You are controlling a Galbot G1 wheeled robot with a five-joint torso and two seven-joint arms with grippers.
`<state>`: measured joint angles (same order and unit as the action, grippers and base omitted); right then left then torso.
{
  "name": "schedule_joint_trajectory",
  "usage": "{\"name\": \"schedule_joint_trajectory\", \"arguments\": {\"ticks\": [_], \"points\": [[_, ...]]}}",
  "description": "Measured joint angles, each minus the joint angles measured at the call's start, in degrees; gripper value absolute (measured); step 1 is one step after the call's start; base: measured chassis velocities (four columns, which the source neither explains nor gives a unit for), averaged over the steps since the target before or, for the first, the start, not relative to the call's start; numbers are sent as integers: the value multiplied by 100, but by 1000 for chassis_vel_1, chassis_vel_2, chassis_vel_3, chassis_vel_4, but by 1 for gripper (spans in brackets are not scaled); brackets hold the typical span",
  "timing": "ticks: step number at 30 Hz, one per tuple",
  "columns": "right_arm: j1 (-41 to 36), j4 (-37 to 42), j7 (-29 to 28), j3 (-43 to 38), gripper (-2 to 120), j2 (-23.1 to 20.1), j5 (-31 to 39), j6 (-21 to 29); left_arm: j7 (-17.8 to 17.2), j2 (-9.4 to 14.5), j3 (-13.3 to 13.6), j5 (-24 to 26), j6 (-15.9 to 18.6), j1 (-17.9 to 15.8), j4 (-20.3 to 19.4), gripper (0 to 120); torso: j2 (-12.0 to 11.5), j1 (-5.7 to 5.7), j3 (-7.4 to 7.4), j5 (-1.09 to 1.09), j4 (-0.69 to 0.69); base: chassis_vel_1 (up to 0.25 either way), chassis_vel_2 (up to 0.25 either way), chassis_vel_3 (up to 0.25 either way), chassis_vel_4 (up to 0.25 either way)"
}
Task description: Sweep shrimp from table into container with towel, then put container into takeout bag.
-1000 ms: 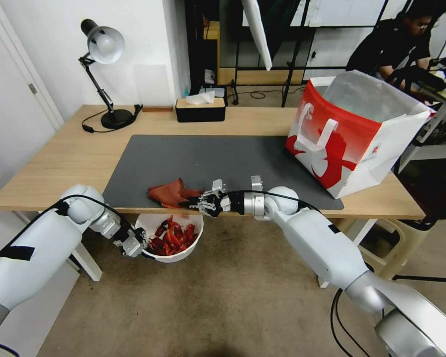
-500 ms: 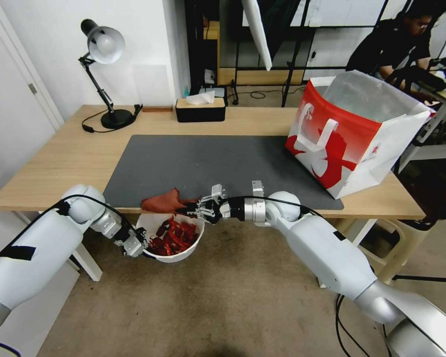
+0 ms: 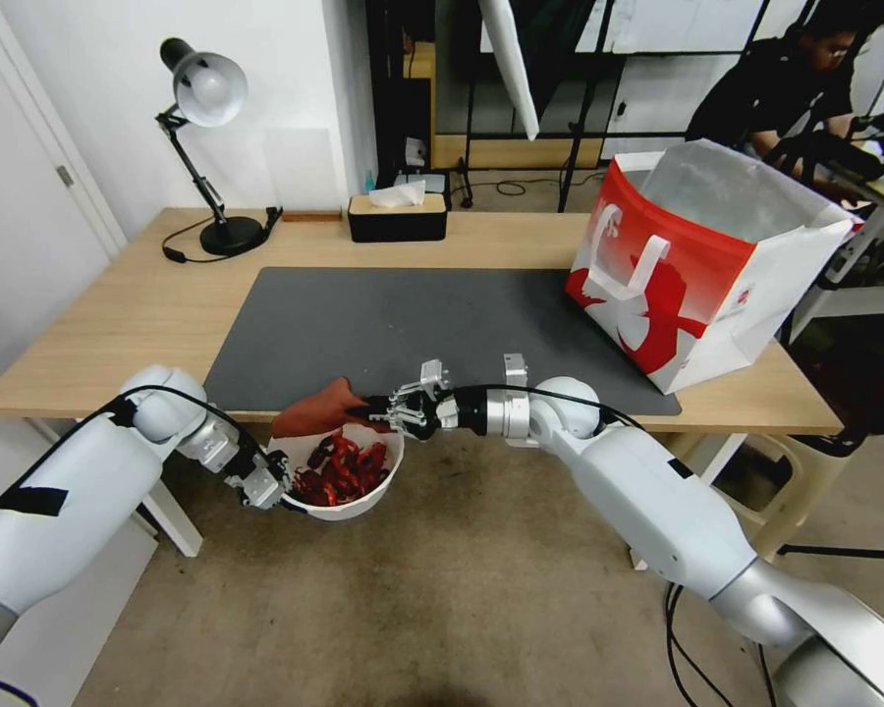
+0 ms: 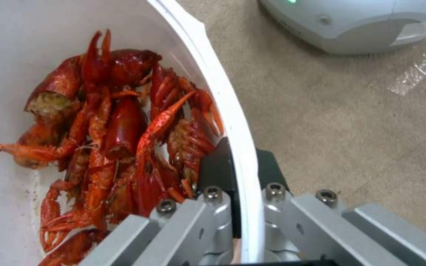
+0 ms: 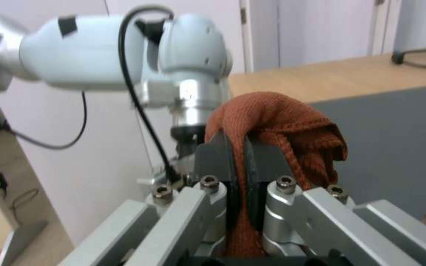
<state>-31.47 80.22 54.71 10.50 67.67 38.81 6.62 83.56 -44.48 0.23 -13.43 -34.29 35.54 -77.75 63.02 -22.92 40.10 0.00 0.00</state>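
Note:
The white container hangs just below the table's front edge, full of red shrimp. My left gripper is shut on its rim; in the left wrist view the rim sits pinched between the pads beside the shrimp. My right gripper is shut on the reddish-brown towel, which drapes off the table edge over the container's far rim. In the right wrist view the towel is clamped between the closed jaws. The red-and-white takeout bag stands open at the table's right end.
A dark grey mat covers the table's middle. A black desk lamp and a black tissue box stand along the back edge. A stool sits under the table's right end. Beige floor lies below the container.
My right gripper has dragged the towel left and toward the table's front edge, so it now hangs over the container. The left gripper and container stayed put.

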Motion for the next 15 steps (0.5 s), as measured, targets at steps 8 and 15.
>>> {"name": "schedule_joint_trajectory", "arguments": {"ticks": [8, 15], "points": [[157, 85, -295, -130, 2, 12, 502, 86, -7, 32, -31, 0, 4, 48, -19, 0, 0, 0, 0, 0, 0, 0, 0, 0, 0], [411, -88, -729, -309, 2, 134, 875, 76, -9, 30, -92, 0, 4, 97, -20, 0, 0, 0, 0, 0, 0, 0, 0, 0, 0]]}}
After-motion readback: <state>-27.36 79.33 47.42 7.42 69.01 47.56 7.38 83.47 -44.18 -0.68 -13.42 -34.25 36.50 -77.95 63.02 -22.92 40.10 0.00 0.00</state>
